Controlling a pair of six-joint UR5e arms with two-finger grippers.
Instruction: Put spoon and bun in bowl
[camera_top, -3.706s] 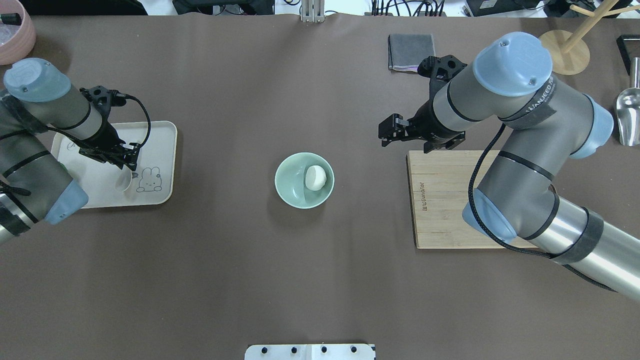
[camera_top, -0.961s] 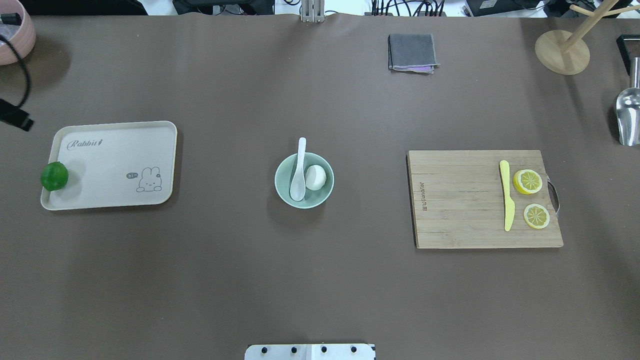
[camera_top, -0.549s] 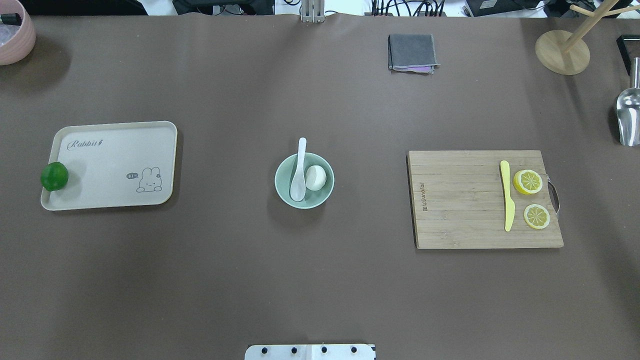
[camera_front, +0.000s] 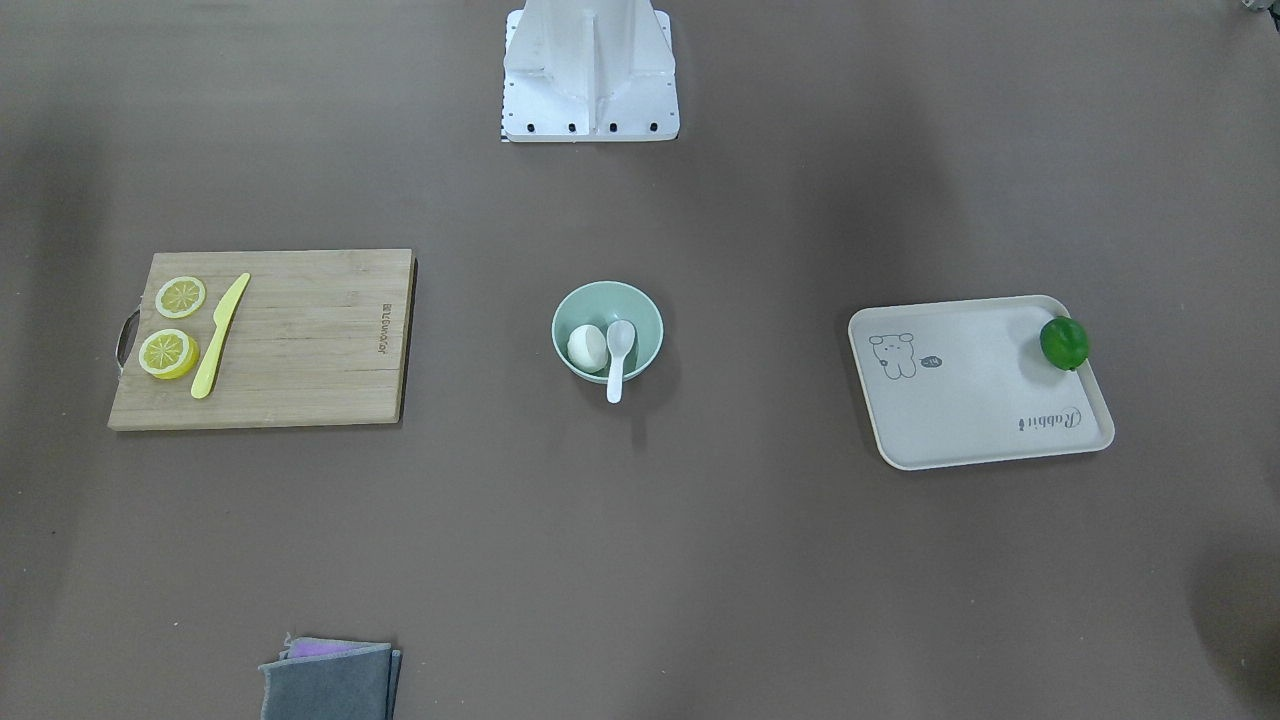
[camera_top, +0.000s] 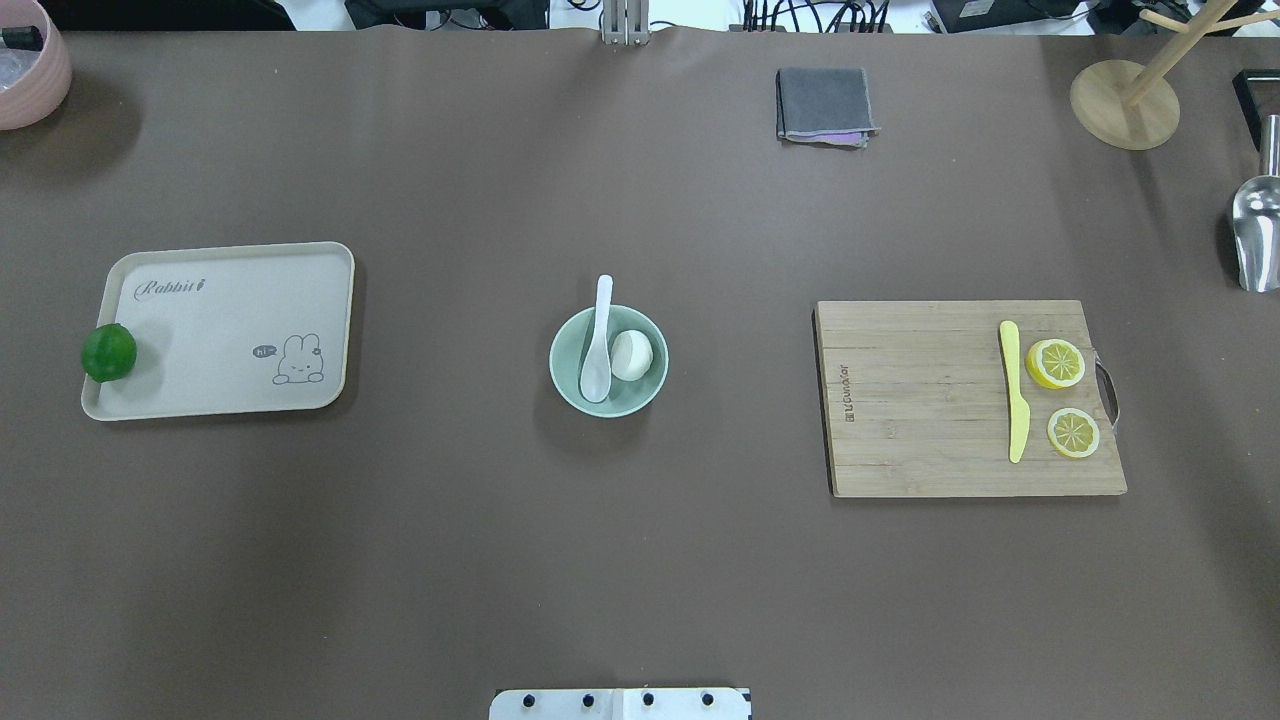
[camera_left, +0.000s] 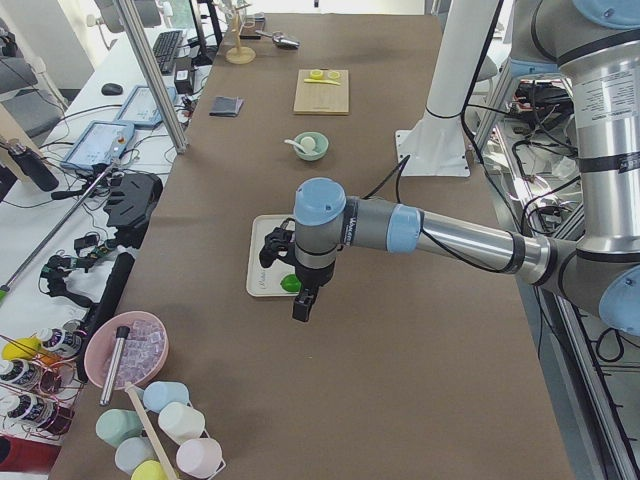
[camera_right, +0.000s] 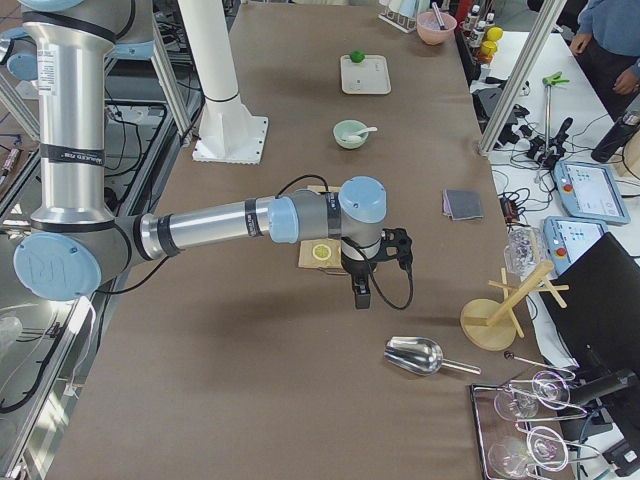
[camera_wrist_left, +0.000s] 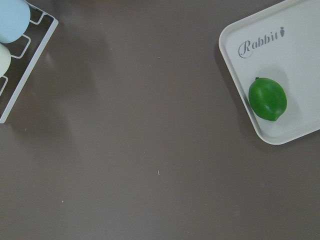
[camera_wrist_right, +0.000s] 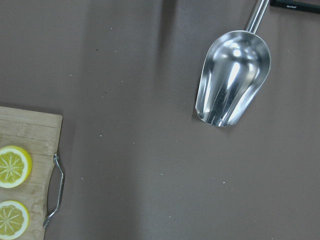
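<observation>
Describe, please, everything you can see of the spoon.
The spoon is small, white and smooth, ceramic or plastic by its look, with an oval scoop and a slender handle about as long. Its scoop lies in the bowl beside the bun; its handle leans on the rim and sticks out past it.

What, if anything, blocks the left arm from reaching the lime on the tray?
Probably nothing. The left arm hangs close by the tray, and its wrist view shows the lime lying uncovered in the tray's corner, with nothing over it.
</observation>
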